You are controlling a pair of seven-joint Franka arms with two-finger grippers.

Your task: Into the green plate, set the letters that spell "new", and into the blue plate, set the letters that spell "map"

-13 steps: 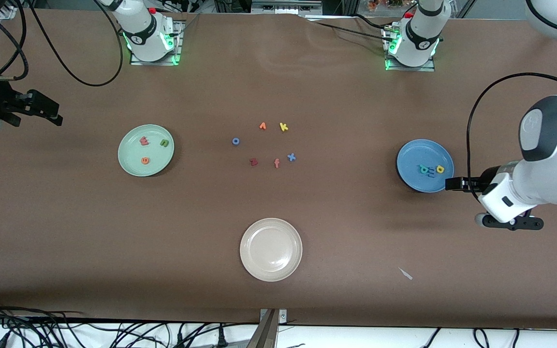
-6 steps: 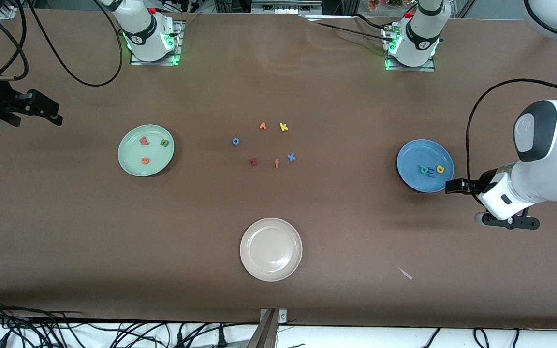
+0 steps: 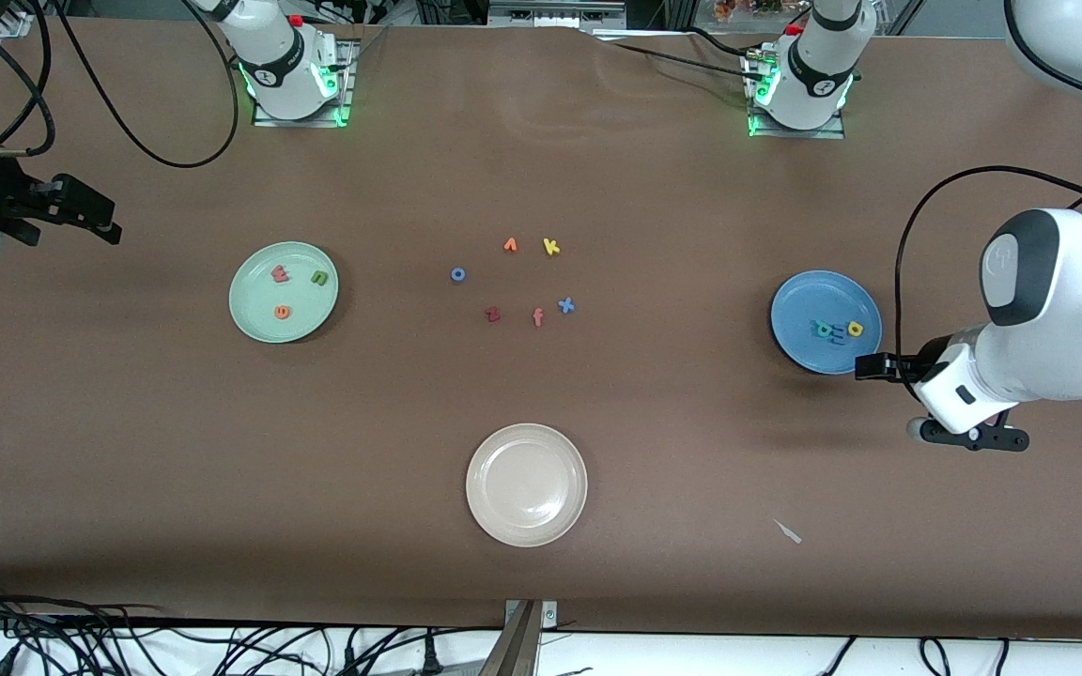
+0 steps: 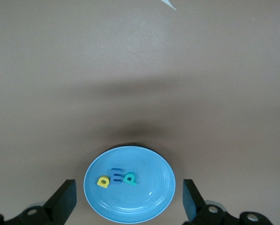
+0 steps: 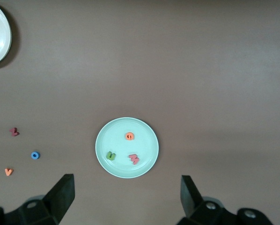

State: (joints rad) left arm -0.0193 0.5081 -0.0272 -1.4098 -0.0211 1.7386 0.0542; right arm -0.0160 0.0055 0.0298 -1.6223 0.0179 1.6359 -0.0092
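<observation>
The green plate [image 3: 259,310] holds the pinkish-red "w" [image 3: 280,274], the green "n" [image 3: 318,278] and the orange "e" [image 3: 283,312]. In the blue plate [image 3: 804,300] lie the teal "p" [image 3: 823,329], the light blue "m" [image 3: 838,331] and the yellow "a" [image 3: 855,329], close together. My left gripper [image 3: 874,366] hangs high over the blue plate's edge, open and empty [image 4: 129,199]. My right gripper [image 3: 95,214] waits open and empty, raised over the right arm's end of the table, with the green plate [image 5: 116,136] in its wrist view.
Several loose letters lie mid-table: blue "o" [image 3: 457,274], an orange one [image 3: 510,245], yellow "k" [image 3: 551,247], blue "x" [image 3: 566,305], orange "f" [image 3: 537,317], dark red "z" [image 3: 493,314]. A cream-white plate [image 3: 527,484] sits nearer the front camera. A paper scrap [image 3: 789,532] lies beside it.
The left arm has drifted slightly toward the middle of the table. The right arm and all letters have not moved.
</observation>
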